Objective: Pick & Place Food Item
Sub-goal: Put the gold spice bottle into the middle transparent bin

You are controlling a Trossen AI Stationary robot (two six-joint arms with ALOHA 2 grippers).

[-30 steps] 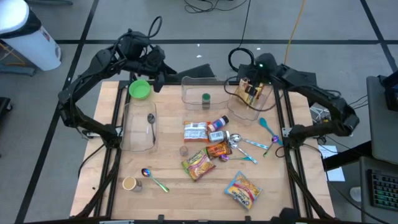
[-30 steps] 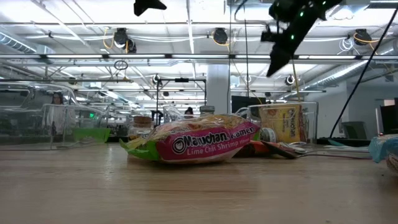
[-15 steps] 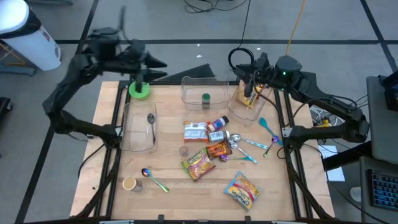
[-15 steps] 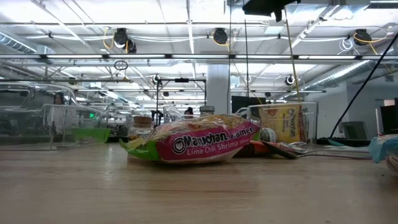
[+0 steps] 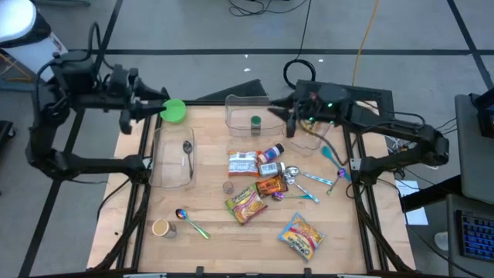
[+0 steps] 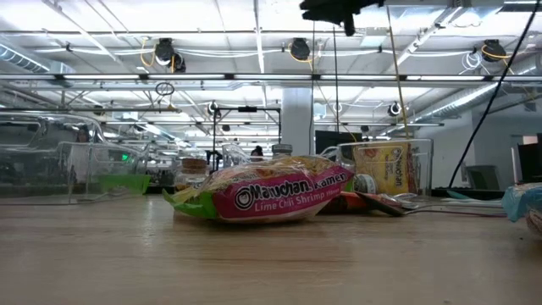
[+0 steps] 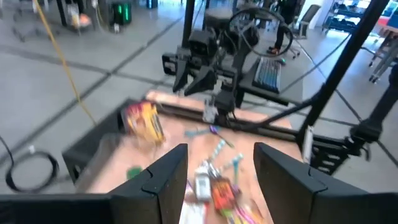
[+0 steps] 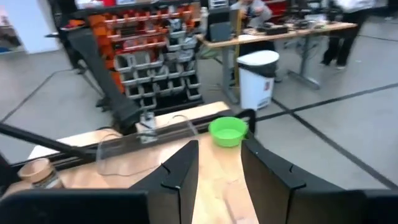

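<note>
A pink and green ramen packet (image 5: 245, 202) (image 6: 262, 196) lies flat on the wooden table among other small packets (image 5: 255, 164). A yellow packet (image 5: 301, 235) lies near the front. Another yellow packet (image 7: 142, 121) (image 6: 381, 169) stands inside the clear bin (image 5: 311, 130) at the far right. My left gripper (image 5: 153, 109) (image 7: 221, 152) hangs open and empty high over the far left corner, beside the green bowl (image 5: 175, 110). My right gripper (image 5: 275, 115) (image 8: 219, 149) is open, empty and level above the far edge, between two clear bins.
A clear bin (image 5: 247, 114) with a small green jar stands at the far middle, and a clear bin (image 5: 174, 154) holding a spoon at the left. Spoons (image 5: 309, 179), a small cup (image 5: 160, 227) and a bottle (image 5: 272, 153) lie about the table.
My left gripper has drawn back from above the green bowl toward the table's left edge and risen. My right gripper has come up out of the far right bin, swung left along the far edge and turned level. The yellow packet stays in that bin.
</note>
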